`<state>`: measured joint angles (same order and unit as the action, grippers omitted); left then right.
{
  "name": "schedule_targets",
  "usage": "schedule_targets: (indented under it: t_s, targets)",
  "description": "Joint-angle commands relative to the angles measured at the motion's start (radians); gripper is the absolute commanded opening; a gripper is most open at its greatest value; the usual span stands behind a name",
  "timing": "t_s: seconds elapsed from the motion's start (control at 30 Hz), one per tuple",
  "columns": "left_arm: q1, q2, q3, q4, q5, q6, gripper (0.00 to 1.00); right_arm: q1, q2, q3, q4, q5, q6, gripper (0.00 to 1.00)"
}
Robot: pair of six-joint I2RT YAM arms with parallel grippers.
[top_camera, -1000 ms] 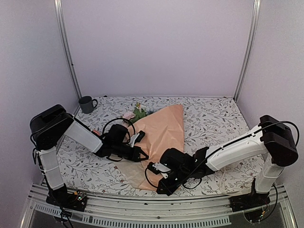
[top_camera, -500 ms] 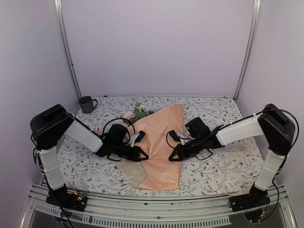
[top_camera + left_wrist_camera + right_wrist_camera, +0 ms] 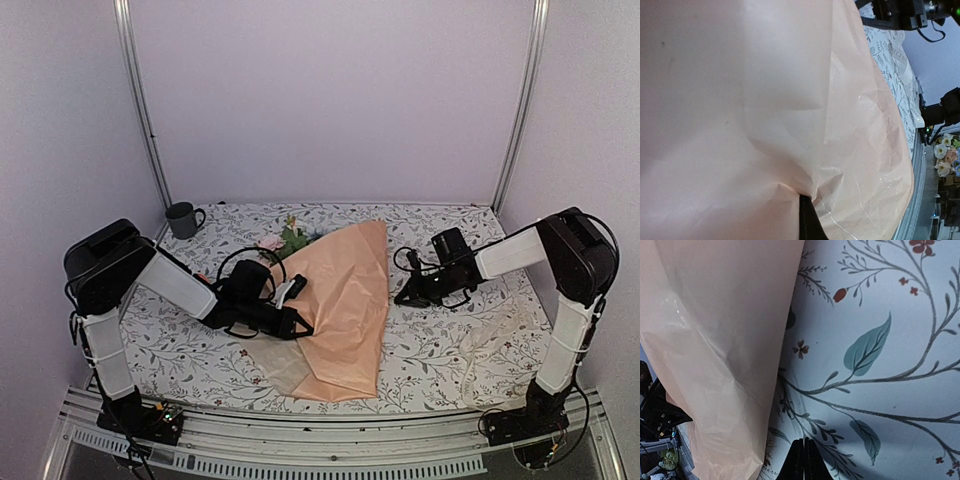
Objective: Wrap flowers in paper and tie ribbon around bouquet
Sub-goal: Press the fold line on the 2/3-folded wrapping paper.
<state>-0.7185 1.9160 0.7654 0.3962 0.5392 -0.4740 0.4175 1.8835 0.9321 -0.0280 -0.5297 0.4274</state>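
Observation:
The peach-orange paper (image 3: 348,300) lies folded across the middle of the table, and it fills the left wrist view as paper (image 3: 765,100). The flowers (image 3: 284,241) stick out from under its far left edge, with pink and yellow blooms showing. My left gripper (image 3: 298,326) is shut on the paper's left edge, where the sheet puckers at the dark fingertip (image 3: 809,220). My right gripper (image 3: 403,298) is shut and empty, low over the tablecloth just right of the paper's edge (image 3: 725,365); its fingertips (image 3: 804,452) are pressed together. A pale ribbon (image 3: 468,378) lies at the front right.
A dark mug (image 3: 183,218) stands at the far left corner. A clear film (image 3: 283,366) pokes out under the paper's near left corner. The leaf-printed tablecloth (image 3: 450,235) covers the table. Metal rails run along the front edge.
My right arm has swung from the paper's near corner up and to the right, ending beside the paper's right edge. The paper's lower part now lies flatter. The left arm has stayed put.

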Motion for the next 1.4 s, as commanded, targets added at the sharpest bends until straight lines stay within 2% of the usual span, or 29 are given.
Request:
schedule_targets:
  t_s: [0.0,0.1,0.2,0.3,0.37,0.47,0.57,0.67,0.77,0.87,0.93,1.1,1.23,1.37]
  targets:
    - [0.014,0.024,-0.010,-0.064,-0.023,0.019,0.00,0.047,-0.057,0.056,-0.092,0.100,-0.062,0.04]
    - [0.013,0.023,-0.015,-0.062,-0.023,0.018,0.00,0.150,-0.150,0.019,-0.111,0.136,-0.104,0.05]
    - [0.013,0.024,-0.017,-0.060,-0.024,0.018,0.00,0.283,-0.231,-0.063,-0.028,0.106,-0.085,0.05]
    - [0.011,0.025,-0.017,-0.060,-0.025,0.017,0.00,0.346,-0.223,-0.142,0.059,0.003,-0.009,0.05]
    - [0.011,0.025,-0.018,-0.060,-0.025,0.016,0.00,0.372,-0.198,-0.188,0.084,0.013,0.047,0.05]
    - [0.012,0.028,-0.017,-0.062,-0.024,0.017,0.00,0.379,-0.170,-0.255,0.094,0.035,0.098,0.03]
    - [0.011,0.029,-0.016,-0.065,-0.025,0.018,0.00,0.379,-0.185,-0.286,0.017,0.122,0.119,0.00]
    - [0.011,0.026,-0.018,-0.069,-0.031,0.022,0.00,0.358,-0.261,-0.307,-0.096,0.248,0.123,0.00]
    - [0.011,0.025,-0.017,-0.072,-0.032,0.025,0.00,0.309,-0.354,-0.348,-0.164,0.263,0.128,0.00]
    - [0.011,0.025,-0.016,-0.072,-0.028,0.026,0.00,0.323,-0.404,-0.333,-0.240,0.297,0.115,0.01]
    - [0.011,0.027,-0.015,-0.070,-0.028,0.026,0.00,0.403,-0.415,-0.287,-0.271,0.333,0.102,0.01]
    - [0.011,0.029,-0.015,-0.071,-0.026,0.025,0.00,0.579,-0.395,-0.171,-0.153,0.234,0.055,0.01]
    - [0.011,0.028,-0.017,-0.073,-0.025,0.023,0.00,0.605,-0.328,-0.158,-0.072,0.175,0.071,0.01]
    - [0.012,0.028,-0.014,-0.076,-0.027,0.023,0.00,0.609,-0.241,-0.199,-0.073,0.164,0.106,0.00]
